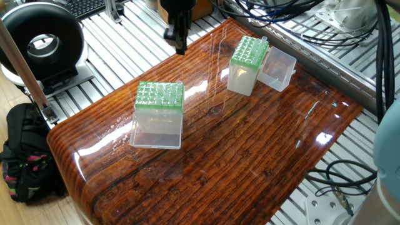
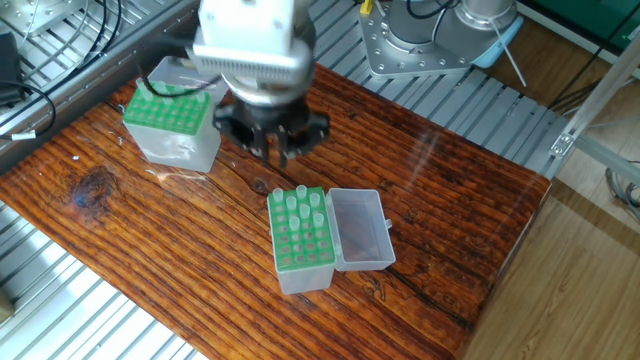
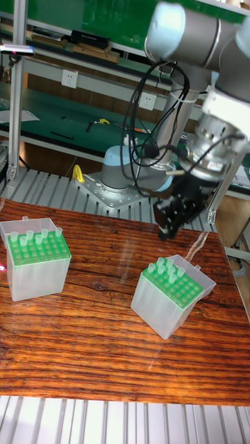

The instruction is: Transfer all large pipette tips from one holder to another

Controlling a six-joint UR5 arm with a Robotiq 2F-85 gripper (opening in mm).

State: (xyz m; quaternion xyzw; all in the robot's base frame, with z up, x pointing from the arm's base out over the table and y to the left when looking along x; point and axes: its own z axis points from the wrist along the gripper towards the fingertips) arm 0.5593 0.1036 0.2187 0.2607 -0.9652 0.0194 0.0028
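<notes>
My gripper (image 3: 169, 223) hangs above the table between the two boxes; its jaws are slightly open and carrying nothing. Tips (image 2: 303, 206) stand in the centre box (image 2: 301, 240), others (image 3: 28, 240) in the left box (image 3: 35, 258). The transfer looks partway done.

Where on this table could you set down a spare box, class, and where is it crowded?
Bare wood lies along the table's end beyond the open-lidded tip box, and along the front edge below both boxes. It is crowded only overhead, between that box and the other tip box, where the gripper hangs.
</notes>
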